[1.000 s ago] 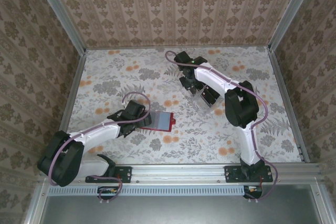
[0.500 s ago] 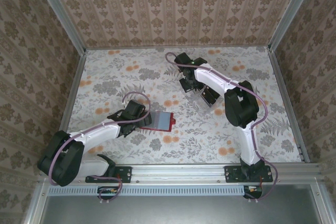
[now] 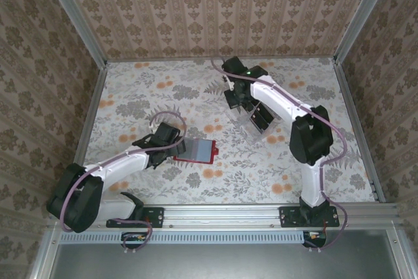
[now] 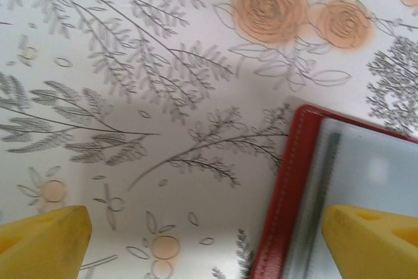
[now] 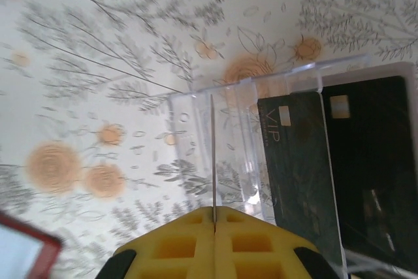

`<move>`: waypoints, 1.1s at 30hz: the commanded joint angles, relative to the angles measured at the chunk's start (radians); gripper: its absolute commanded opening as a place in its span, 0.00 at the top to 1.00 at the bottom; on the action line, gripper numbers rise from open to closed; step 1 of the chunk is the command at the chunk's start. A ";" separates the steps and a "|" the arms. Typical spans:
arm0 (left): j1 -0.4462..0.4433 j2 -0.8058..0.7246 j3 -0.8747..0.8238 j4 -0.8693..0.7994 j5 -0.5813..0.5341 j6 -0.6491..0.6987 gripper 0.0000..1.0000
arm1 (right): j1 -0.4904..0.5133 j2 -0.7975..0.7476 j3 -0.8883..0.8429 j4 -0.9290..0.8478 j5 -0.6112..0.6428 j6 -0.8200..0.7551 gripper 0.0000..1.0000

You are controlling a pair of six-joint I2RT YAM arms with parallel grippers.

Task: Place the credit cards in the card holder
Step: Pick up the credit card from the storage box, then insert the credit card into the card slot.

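Observation:
The red card holder (image 3: 196, 151) lies open on the flowered table, its greyish inside (image 4: 369, 168) facing up. My left gripper (image 3: 174, 147) hovers open over its left edge; one yellow finger (image 4: 40, 241) is over bare table, the other (image 4: 373, 243) over the holder. My right gripper (image 3: 236, 102) is shut on one credit card (image 5: 213, 155), seen edge-on as a thin line rising from the closed yellow jaws (image 5: 213, 212). That card hangs above the clear slotted tray (image 5: 243, 106). More black credit cards (image 5: 302, 161) stand in the tray to the right, one marked VIP.
The clear tray (image 3: 256, 119) sits at the table's centre right, under the right arm. Patterned walls with metal rails (image 3: 91, 115) enclose the table on three sides. Bare flowered table (image 3: 215, 129) lies between tray and holder.
My right gripper has closed on a card at the tray and lifted a little, its elbow swinging right. The left arm and the holder have hardly moved.

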 commanded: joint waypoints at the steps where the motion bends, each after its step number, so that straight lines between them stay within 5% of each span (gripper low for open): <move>1: 0.019 -0.009 0.034 -0.106 -0.061 -0.021 0.00 | 0.005 -0.092 0.009 0.010 -0.110 0.050 1.00; 13: 0.032 0.061 0.038 -0.166 -0.063 -0.054 0.00 | 0.102 -0.330 -0.347 0.299 -0.389 0.284 1.00; 33: -0.190 0.046 0.021 -0.158 -0.054 -0.213 0.00 | 0.172 -0.427 -0.631 0.501 -0.432 0.439 1.00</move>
